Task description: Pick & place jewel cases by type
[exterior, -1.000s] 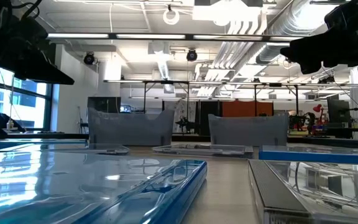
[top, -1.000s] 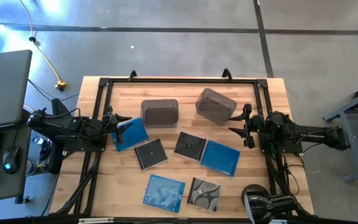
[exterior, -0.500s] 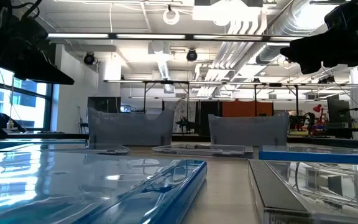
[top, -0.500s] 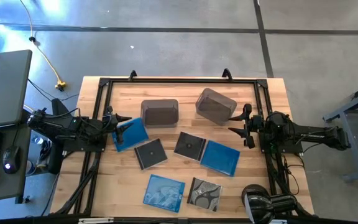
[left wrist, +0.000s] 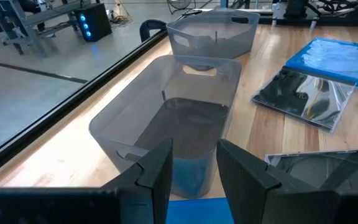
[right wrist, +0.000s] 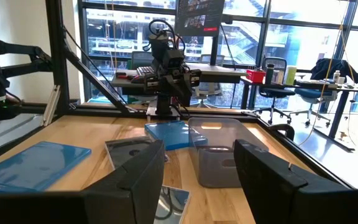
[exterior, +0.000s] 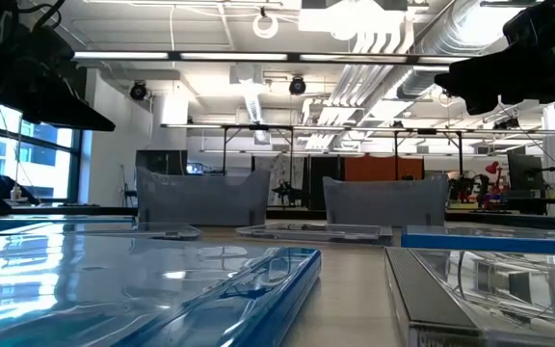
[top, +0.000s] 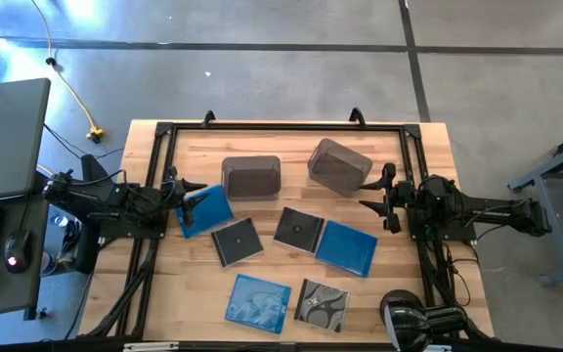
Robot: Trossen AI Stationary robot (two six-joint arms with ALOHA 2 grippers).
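Observation:
Six jewel cases lie flat on the wooden table in the high view: a blue one (top: 205, 210), two dark ones (top: 237, 241) (top: 299, 230), another blue one (top: 346, 245), a cloud-patterned blue one (top: 258, 301) and a silvery-patterned one (top: 322, 304). My left gripper (top: 189, 188) is open and hovers over the left edge of the first blue case (left wrist: 197, 208), touching nothing. My right gripper (top: 374, 191) is open too and hangs in the air just right of the right-hand bin (right wrist: 222, 152). In the low view both grippers (exterior: 37, 77) (exterior: 509, 67) stand well above the table.
Two translucent grey bins stand toward the far side of the table, one (top: 252, 178) left of the other (top: 339, 166), which sits turned at an angle. A black frame (top: 281, 127) runs around the tabletop. A round black object (top: 406, 318) sits at the near right corner.

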